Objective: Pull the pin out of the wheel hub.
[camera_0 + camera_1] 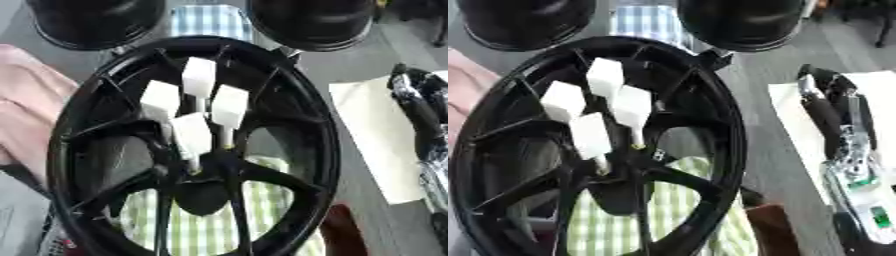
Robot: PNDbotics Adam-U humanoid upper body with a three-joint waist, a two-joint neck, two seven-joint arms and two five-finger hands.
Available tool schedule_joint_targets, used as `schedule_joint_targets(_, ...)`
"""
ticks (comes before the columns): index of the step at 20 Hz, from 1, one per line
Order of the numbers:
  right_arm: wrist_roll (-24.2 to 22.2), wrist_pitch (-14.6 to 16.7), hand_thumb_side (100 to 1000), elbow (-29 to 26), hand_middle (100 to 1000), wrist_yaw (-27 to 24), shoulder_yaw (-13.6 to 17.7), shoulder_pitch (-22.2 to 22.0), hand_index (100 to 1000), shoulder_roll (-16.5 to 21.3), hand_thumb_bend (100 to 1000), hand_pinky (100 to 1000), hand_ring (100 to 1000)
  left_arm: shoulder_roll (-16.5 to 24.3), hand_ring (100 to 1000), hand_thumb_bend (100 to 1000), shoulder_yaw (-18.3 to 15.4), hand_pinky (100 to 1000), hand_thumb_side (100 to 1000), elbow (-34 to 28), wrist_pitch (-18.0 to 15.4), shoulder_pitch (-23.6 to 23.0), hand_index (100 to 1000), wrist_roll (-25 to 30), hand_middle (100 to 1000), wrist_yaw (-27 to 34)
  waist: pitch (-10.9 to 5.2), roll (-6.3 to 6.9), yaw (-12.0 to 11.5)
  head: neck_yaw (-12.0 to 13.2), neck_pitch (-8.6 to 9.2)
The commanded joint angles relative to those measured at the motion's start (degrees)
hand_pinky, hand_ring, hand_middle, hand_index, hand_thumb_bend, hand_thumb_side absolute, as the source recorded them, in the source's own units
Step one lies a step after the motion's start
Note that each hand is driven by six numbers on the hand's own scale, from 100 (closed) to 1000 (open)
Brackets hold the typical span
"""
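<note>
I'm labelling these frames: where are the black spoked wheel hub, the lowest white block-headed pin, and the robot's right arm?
Black spoked wheel hub (pixel 325 150), left eye view, right rim.
Lowest white block-headed pin (pixel 192 134), left eye view, white head.
Black and silver right arm (pixel 826 120), right eye view, black upper section.

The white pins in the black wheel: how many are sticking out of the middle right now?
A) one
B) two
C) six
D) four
D: four white block-headed pins stand clustered in the hub of the black wheel. The robot's right arm lies off to the right, and its hand touches none of them.
</note>
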State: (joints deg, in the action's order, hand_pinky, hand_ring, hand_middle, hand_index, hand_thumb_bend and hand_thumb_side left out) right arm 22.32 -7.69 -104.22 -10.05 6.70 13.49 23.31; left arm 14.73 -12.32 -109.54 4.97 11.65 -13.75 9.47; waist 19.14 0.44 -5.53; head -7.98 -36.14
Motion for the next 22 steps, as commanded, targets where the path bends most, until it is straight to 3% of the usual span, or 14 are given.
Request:
schedule_joint_targets(1,0.3,0.2,516,-1.0,614,-0.6,0.6,0.6,700,1.1,180,825,754,2.0,577,360,-0.1,706,663,-1.1,-0.4,0.6,695,0.1,540,-0.3,-0.8,0.11,0.0,0.6,0.55)
schedule_joint_targets(5,-0.1,0.7,486,-1.0,615,-0.9,0.5,0.7,701,1.3,223,825,755,3.7,577,352,0.2,706,654,-1.3,-0.4,1.4,695,0.4,541,-0.6,-0.68,0.18,0.1,0.4,0.51)
schedule_joint_targets(9,-0.5,0.9,457,-1.0,611,-0.2,0.6,0.6,697,1.6,265,824,752,8.9,578,327,2.0,707,618,-2.1,-0.5,4.4,697,2.0,542,-2.3,-0.68,0.47,0.2,-0.1,0.64)
schedule_joint_targets(10,-0.5,0.8,456,-1.0,611,-0.1,0.6,0.5,697,1.7,263,824,751,10.4,580,369,2.8,708,646,-2.5,-0.5,5.6,699,2.8,542,-3.1,-0.69,0.61,0.3,-0.3,0.57)
schedule_joint_targets(11,-0.5,0.8,456,-1.0,610,0.0,0.6,0.4,696,1.8,265,824,751,11.9,581,321,3.8,709,596,-2.8,-0.5,6.7,700,3.6,545,-4.0,-0.68,0.73,0.3,-0.5,0.53)
schedule_joint_targets(15,-0.2,0.6,457,-0.9,609,0.3,0.9,-0.1,695,2.3,261,824,750,18.1,590,339,8.2,714,556,-3.7,-0.4,12.4,709,7.4,555,-7.8,-0.74,1.22,0.2,-1.6,0.26)
schedule_joint_targets(22,0.5,0.4,460,-0.8,609,0.5,1.2,-1.0,694,3.5,256,824,750,29.2,627,444,17.4,737,500,-2.5,-1.3,23.5,738,14.2,594,-14.6,-1.27,2.29,-0.7,-3.0,-0.45)
